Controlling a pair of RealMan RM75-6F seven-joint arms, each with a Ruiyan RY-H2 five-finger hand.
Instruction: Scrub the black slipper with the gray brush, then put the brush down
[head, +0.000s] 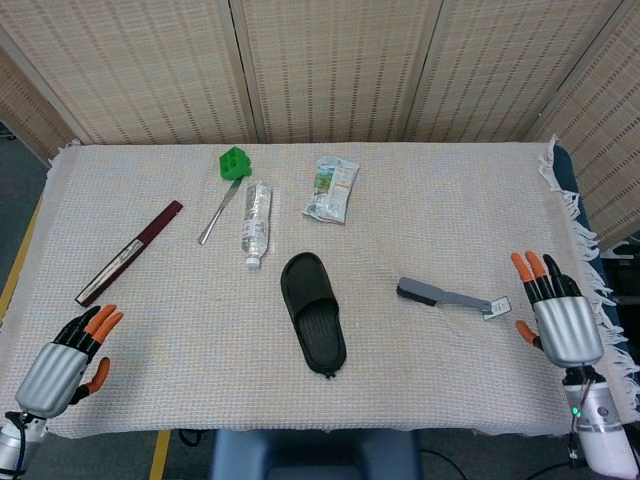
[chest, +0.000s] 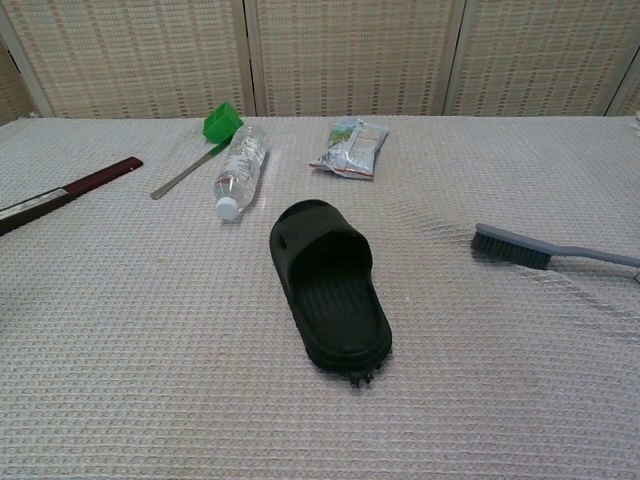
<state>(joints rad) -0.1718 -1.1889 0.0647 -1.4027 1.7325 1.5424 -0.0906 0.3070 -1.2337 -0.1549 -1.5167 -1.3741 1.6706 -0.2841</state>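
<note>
Woven screens stand behind the desk (head: 150, 330), which carries a pale waffle cloth. At its middle lies the black slipper (head: 313, 312), matte, sole down, toe opening toward the screens. To its right, well apart, rests the gray brush (head: 447, 297), bristle head nearest the slipper, thin handle running toward the right robot hand (head: 553, 318). That hand is released, fingers spread, near the handle tip but apart; the left robot hand (head: 62, 362), also released, sits far off
</note>
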